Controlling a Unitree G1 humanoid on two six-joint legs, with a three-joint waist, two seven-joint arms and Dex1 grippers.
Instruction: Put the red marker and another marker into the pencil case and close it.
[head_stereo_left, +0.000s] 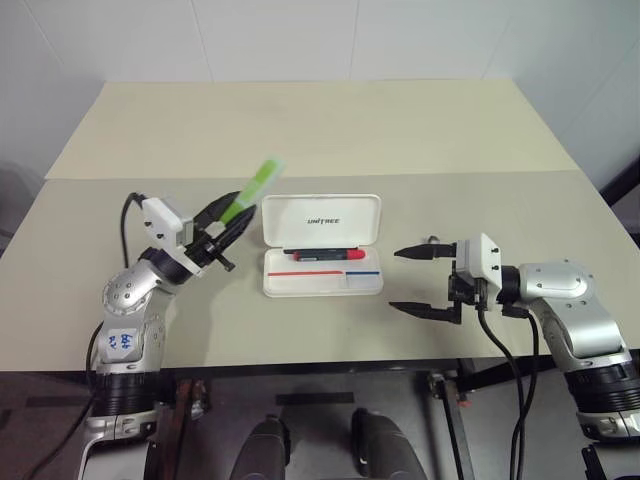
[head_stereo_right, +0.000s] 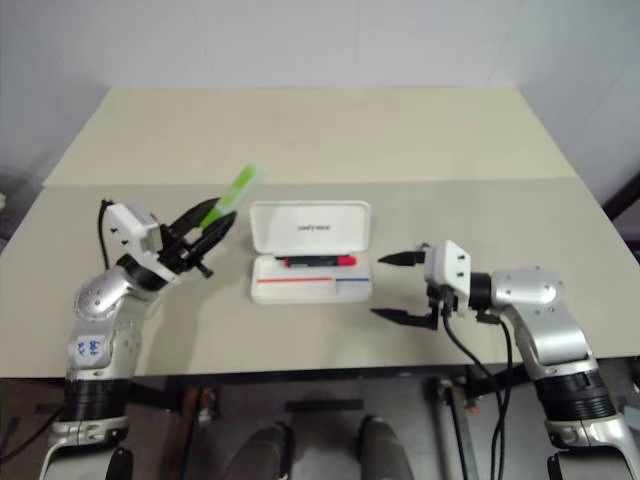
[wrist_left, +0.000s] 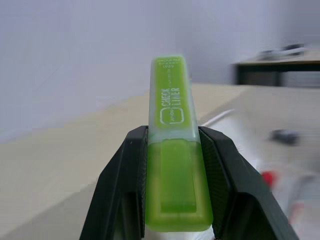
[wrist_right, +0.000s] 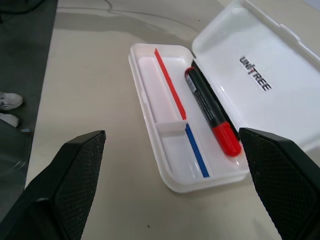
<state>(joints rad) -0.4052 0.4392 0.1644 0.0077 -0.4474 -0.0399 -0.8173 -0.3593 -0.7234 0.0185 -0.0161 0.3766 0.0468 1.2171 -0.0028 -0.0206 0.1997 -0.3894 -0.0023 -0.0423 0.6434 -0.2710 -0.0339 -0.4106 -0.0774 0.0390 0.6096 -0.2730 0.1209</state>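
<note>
- The white pencil case (head_stereo_left: 322, 246) lies open near the middle of the beige desk (head_stereo_left: 330, 130), closer to the desk's near edge than to its far edge, its lid tipped back toward the far edge with the "UNITREE" logo showing.
- The red marker (wrist_right: 212, 112) lies inside the case's tray, along the side next to the hinge, its dark barrel parallel to the tray's long side and one red end near a tray corner.
- A thin red-and-blue line (wrist_right: 180, 114) runs the length of the tray floor beside the marker, and a low divider crosses the tray.
- The left end effector (head_stereo_left: 222, 232) is raised above the desk just to the left of the case, pointing up and toward the far right corner.
- Its two black fingers (wrist_left: 125, 175) are clamped on the sides of the light-green highlighter (wrist_left: 174, 150), which sticks out past the fingertips; printed lettering shows on the highlighter's upper half.
- The right end effector (head_stereo_left: 417, 282) hangs above the desk just to the right of the case, pointing at it, its fingers spread wide apart with nothing between them.
</note>
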